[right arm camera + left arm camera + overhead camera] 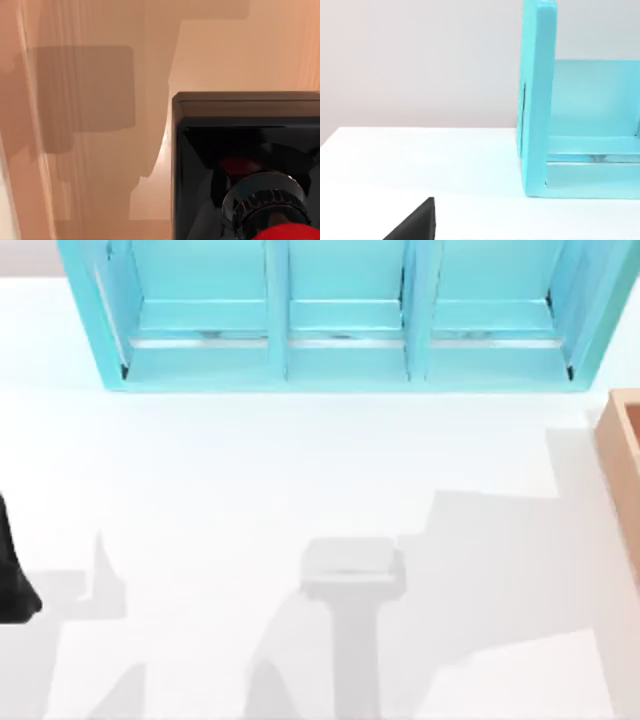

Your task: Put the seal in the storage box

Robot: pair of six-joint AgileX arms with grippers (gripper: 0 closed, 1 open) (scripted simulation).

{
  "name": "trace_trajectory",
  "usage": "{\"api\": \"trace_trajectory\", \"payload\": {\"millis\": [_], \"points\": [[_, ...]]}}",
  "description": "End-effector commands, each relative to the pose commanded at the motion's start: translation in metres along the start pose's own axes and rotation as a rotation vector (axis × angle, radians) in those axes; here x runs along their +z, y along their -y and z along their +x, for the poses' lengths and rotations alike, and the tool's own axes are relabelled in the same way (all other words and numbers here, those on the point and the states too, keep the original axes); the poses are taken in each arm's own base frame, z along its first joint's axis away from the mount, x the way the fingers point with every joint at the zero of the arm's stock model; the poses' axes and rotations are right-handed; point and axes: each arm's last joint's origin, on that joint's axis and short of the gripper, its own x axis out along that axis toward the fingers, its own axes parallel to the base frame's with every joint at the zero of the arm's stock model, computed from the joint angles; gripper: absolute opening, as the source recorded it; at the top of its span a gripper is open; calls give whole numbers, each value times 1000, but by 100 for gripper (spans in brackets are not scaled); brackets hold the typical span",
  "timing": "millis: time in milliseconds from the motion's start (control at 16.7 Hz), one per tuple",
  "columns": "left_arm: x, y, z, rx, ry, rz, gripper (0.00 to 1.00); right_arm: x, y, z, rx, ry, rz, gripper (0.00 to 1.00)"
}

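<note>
As I am looking through the right wrist view, the seal (245, 165) is sitting down inside the storage box (90, 125), so the job is looking nearly done. I cannot tell if my right pincer is holding it or letting go, and my left arm (12, 580) is waiting at the table's left edge.

No text, label, brand, number or sign can be read on any surface. The turquoise 3-bay shelf unit (345, 315) is unmarked. The black square stamp block (245, 135) is also unmarked.
</note>
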Motion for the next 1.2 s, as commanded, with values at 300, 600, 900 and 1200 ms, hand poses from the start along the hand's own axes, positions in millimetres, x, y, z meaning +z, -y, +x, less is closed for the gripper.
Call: {"api": "trace_trajectory", "payload": {"millis": [300,600,900,1200], "points": [[0,0,0,0,0,0,100,-2,0,43,-1,5,2,0],[0,0,0,0,0,0,100,-2,1,48,-1,2,3,0],[0,0,0,0,0,0,100,-2,1,48,-1,2,3,38],[0,0,0,0,0,0,100,-2,1,48,-1,2,3,75]]}}
